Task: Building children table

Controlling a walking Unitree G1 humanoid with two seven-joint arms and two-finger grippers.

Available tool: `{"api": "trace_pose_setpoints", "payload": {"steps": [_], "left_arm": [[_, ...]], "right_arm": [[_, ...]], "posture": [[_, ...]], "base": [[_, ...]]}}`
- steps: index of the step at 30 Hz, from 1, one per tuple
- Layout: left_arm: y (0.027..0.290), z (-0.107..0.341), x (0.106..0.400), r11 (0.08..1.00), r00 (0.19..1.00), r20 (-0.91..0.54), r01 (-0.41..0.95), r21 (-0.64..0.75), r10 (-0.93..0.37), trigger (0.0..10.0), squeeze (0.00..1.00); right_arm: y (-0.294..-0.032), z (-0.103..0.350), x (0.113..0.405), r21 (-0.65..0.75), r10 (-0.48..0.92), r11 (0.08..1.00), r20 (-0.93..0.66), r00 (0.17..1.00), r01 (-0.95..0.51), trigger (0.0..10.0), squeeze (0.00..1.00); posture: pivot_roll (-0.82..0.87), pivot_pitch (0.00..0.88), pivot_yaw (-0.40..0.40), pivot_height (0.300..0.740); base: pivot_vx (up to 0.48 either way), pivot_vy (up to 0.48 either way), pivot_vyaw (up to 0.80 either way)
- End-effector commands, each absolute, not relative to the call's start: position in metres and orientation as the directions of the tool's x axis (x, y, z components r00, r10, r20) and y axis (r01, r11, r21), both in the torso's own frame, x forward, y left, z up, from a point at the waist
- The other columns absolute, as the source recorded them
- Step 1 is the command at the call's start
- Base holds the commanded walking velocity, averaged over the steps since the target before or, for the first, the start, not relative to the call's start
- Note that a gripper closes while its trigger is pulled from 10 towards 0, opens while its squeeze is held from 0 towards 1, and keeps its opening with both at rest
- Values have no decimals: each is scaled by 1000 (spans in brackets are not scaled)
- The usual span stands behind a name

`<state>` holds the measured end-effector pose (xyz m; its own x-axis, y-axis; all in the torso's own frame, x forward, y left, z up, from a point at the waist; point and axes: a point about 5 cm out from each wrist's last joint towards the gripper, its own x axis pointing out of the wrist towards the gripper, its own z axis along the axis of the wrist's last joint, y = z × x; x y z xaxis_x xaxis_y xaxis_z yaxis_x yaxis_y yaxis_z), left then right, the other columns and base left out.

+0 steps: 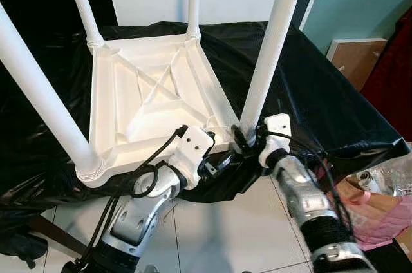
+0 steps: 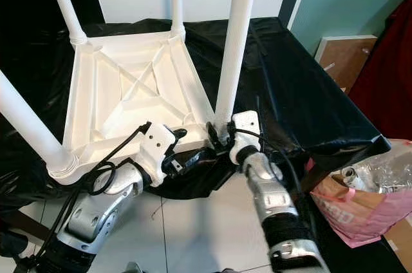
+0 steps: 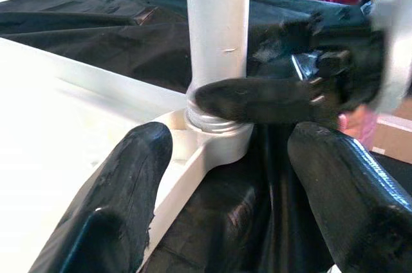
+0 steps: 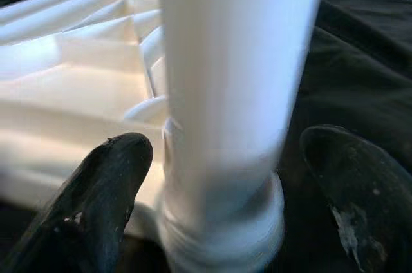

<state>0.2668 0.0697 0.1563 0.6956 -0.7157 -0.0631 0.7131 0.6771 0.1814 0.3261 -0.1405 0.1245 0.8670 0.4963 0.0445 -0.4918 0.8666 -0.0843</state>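
I see the white plastic children's table (image 1: 151, 93) lying upside down on the desk covered in black plastic sheeting (image 1: 309, 93), its four round legs pointing up. My right gripper (image 4: 222, 176) straddles the near-right white tubular leg (image 1: 270, 47) at its socket, fingers spread, not clenched. My left gripper (image 3: 225, 157) hovers released just beside that corner.

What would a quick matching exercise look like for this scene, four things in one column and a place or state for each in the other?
Things:
1. white table
2. black sheet
3. right gripper
4. pink bag

Places or states:
A. on the floor, on the robot's right
B. upside down, legs pointing up
C. fingers either side of the near right leg's base
D. spread under the table

Pairs: 1-B, 2-D, 3-C, 4-A
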Motion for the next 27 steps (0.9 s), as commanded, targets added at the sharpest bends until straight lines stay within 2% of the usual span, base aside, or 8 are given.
{"api": "trace_pose_setpoints", "payload": {"steps": [1, 2, 12, 13, 16, 17, 27], "left_arm": [[67, 155, 267, 653, 672, -66, 735, 185, -738, 10000, 0], [67, 156, 267, 651, 671, -66, 736, 185, -739, 10000, 0], [68, 157, 268, 655, 675, -63, 731, 191, -735, 10000, 0], [69, 157, 268, 660, 680, -62, 727, 191, -731, 10000, 0], [70, 158, 268, 663, 683, -62, 724, 192, -728, 10000, 0], [70, 158, 268, 667, 687, -60, 720, 192, -724, 10000, 0], [72, 157, 267, 677, 696, -60, 712, 188, -715, 10000, 0]], "right_arm": [[-138, 124, 326, -80, 533, 845, 45, 845, -529, 10000, 1000], [-139, 125, 328, -103, 557, 828, 37, 830, -551, 10000, 0], [-136, 132, 344, -201, 663, 729, -28, 748, -654, 10000, 0], [-135, 131, 347, -215, 669, 718, -49, 741, -662, 7098, 0], [-135, 130, 349, -221, 677, 707, -63, 734, -672, 7098, 0], [-137, 130, 350, -220, 681, 701, -73, 728, -678, 0, 0], [-147, 120, 350, -196, 688, 692, -112, 717, -694, 0, 0]], "posture": [[20, 54, -57, 740], [18, 56, -55, 740], [41, 59, -67, 740], [48, 58, -72, 740], [49, 58, -73, 740], [57, 58, -78, 740], [57, 64, -83, 740]], "base": [[0, 0, 0], [0, 0, 0], [0, 0, 0], [0, 0, 0], [0, 0, 0], [0, 0, 0], [0, 0, 0]]}}
